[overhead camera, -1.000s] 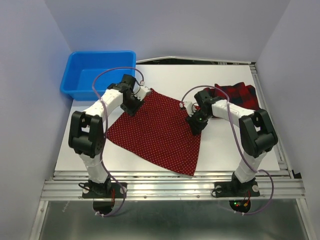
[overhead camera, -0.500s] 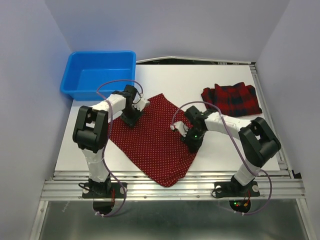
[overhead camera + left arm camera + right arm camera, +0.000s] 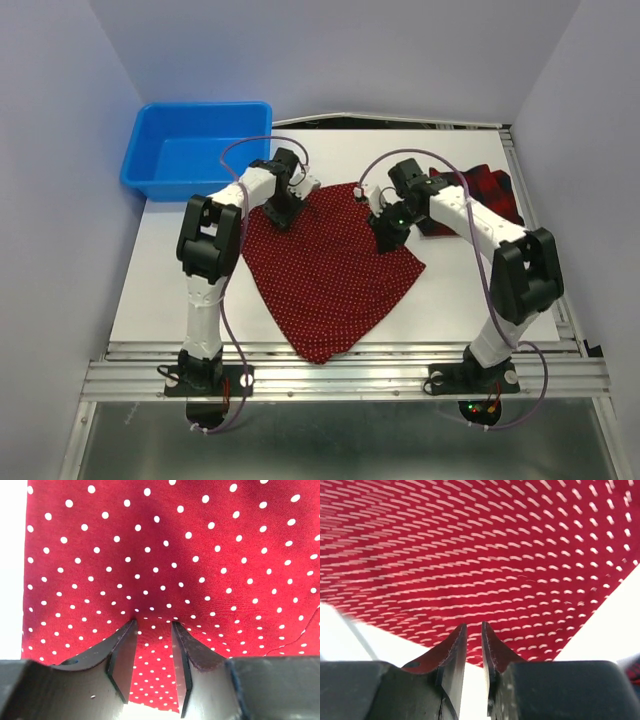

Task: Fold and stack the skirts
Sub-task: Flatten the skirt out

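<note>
The dark red polka-dot skirt [image 3: 330,270] lies spread on the white table, its far edge held by neither gripper. My left gripper [image 3: 283,215] is part open at its far left corner; in the left wrist view [image 3: 154,625] the cloth [image 3: 175,555] puckers between the jaws. My right gripper [image 3: 385,232] is above its far right corner; in the right wrist view [image 3: 474,626] the jaws are almost closed above the blurred cloth [image 3: 470,555] edge. The tartan plaid skirt [image 3: 495,195] lies folded at the back right, partly hidden behind the right arm.
A blue plastic bin [image 3: 190,150] stands at the back left of the table. The table's [image 3: 160,290] near edge meets a metal rail just below the skirt's lowest corner. Purple walls close in on both sides.
The left gripper has moved down and the right gripper up. The polka-dot skirt has turned and shifted right. The right arm now covers part of the tartan skirt.
</note>
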Tool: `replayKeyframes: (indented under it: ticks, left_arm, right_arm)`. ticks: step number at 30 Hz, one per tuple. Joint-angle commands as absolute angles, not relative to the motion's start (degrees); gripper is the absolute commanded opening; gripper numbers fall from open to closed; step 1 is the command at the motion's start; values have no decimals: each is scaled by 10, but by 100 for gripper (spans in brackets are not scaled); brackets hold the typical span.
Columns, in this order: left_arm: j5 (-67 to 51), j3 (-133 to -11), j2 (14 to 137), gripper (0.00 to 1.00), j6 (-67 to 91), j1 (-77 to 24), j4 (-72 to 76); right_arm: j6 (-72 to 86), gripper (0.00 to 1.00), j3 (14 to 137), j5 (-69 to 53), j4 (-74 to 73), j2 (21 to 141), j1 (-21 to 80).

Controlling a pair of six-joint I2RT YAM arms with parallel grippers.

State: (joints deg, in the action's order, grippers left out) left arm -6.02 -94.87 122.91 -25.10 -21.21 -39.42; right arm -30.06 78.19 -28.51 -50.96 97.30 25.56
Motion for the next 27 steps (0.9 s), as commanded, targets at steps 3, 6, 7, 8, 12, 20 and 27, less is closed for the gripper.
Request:
replayKeyframes:
  ticks: [3, 6, 7, 8, 12, 20, 27]
  left_arm:
    - [-65, -998, 1271, 45, -258, -223, -387]
    - [-54, -1017, 1274, 46, -270, -223, -387]
    - [-54, -1024, 1278, 46, -274, -223, -388]
    - [-57, -1033, 1281, 46, -276, -223, -391]
    - [-77, -1093, 1303, 47, -272, -224, -412]
    - [-135, -1022, 1214, 46, -281, -224, -432]
    - [-185, -797, 1136, 43, -287, -243, -421]
  right_arm:
    - [-328, 22, 708, -199, -477, 1039, 244]
    - [-332, 20, 667, -205, -482, 1039, 253]
    - [-334, 20, 647, -207, -485, 1035, 260]
    - [-336, 20, 636, -210, -494, 1032, 285]
    - [-316, 21, 596, -227, -504, 1004, 378]
    - [-297, 21, 597, -292, -540, 1004, 483]
    - [-352, 21, 628, -284, -612, 1007, 483]
